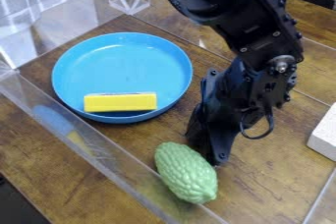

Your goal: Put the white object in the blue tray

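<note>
The white object (324, 131) lies at the right edge of the picture, cut off by the frame, so only its left part shows. To the left, the blue tray (121, 63) rests on the wooden table and holds a yellow bar (121, 102). My gripper (210, 152) hangs from the black arm between tray and white object, low over the table. Its tip touches the upper end of a green bumpy gourd (187, 172). The fingers look shut, and nothing shows between them. The gripper is well left of the white object.
A clear plastic wall (79, 140) runs along the front left of the table, close to the gourd and the tray. Another clear panel stands behind the tray at the upper left. The black arm (243, 31) fills the upper middle.
</note>
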Robot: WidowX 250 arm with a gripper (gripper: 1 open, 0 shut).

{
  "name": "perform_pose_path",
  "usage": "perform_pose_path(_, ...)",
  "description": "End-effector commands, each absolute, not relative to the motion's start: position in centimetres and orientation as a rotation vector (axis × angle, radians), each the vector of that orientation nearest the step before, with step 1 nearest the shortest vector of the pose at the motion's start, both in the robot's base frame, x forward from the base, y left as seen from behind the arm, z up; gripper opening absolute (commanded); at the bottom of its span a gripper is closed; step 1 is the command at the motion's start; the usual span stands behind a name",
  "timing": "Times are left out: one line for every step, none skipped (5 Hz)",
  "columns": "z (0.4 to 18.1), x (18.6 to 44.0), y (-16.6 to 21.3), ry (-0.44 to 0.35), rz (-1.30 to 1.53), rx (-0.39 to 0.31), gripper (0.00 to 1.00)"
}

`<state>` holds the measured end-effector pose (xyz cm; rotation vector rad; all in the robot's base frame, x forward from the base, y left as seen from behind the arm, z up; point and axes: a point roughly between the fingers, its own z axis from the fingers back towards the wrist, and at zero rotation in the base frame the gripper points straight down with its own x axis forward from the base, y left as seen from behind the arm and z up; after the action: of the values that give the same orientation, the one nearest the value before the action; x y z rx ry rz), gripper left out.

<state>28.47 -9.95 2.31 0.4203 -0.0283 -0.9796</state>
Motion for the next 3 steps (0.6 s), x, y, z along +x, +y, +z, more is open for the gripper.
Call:
perform_pose_path(4.50, 28.95, -9.82, -0.089, -0.968, 0.425, 0.00)
perform_pose_path(4.78, 28.81, -9.71, -0.084, -0.976, 0.430, 0.00)
perform_pose_path(5.03, 28.67, -9.66, -0.078, -0.983, 0.432, 0.00)
